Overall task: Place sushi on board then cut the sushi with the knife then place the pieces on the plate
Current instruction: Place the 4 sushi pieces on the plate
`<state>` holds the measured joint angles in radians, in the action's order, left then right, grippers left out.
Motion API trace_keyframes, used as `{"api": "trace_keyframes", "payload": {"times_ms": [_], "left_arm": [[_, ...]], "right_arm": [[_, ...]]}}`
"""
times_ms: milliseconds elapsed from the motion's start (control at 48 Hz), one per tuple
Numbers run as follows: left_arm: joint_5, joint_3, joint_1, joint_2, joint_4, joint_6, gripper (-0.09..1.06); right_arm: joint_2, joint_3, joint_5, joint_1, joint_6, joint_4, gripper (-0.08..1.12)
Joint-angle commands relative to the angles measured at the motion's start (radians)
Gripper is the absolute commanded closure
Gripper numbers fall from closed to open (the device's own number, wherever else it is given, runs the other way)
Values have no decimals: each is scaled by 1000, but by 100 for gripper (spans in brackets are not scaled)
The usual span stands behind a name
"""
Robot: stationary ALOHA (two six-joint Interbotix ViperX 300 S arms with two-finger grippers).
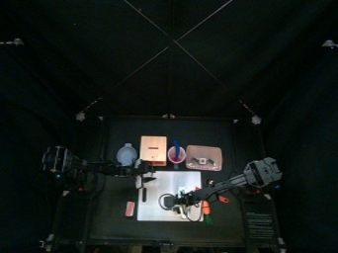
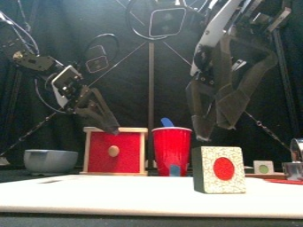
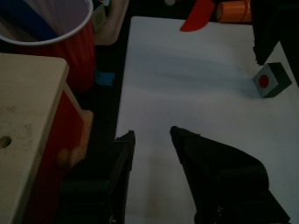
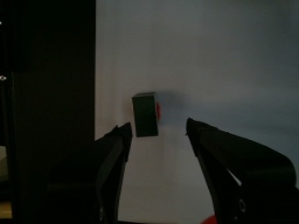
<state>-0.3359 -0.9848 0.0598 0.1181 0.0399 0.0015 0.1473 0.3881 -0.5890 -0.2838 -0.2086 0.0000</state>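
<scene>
Sushi block (image 2: 219, 168), likely a light, rigid toy that tips easily, stands upright on the white board (image 2: 119, 197) right of centre, best pinched across its speckled flat sides; the right gripper (image 2: 219, 129) hangs over it, jaws spread and empty. Farther back, the left gripper (image 3: 151, 133) hovers parted and empty, and the red cup (image 2: 172, 151) holds a blue knife (image 2: 166, 122).

No words, numbers, labels or brand marks can be read in any view. The clearest mark is a plain red round on the speckled white face of the sushi piece (image 2: 219, 169), which stands upright on the white cutting board (image 2: 106, 195). It carries no lettering.
</scene>
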Motion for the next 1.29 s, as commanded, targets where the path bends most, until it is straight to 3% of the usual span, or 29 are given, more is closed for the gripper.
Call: {"api": "trace_keyframes", "payload": {"times_ms": [21,229,438,646,1000,1292], "left_arm": [[-5,14,-2,15,2,3,19],[-5,14,0,15,0,3,19],[-5,11,-2,15,0,3,19],[-5,11,-2,15,-2,3,19],[-5,12,-2,15,-2,5,19],[-5,14,3,15,-3,5,19]], "right_arm": [[2,-38,12,-8,0,3,18],[54,-52,48,-12,2,5,22],[72,-43,81,-12,2,14,39],[-21,31,63,21,2,-3,45],[-341,259,-72,347,2,-117,45],[-408,318,-101,695,3,-244,45]]}}
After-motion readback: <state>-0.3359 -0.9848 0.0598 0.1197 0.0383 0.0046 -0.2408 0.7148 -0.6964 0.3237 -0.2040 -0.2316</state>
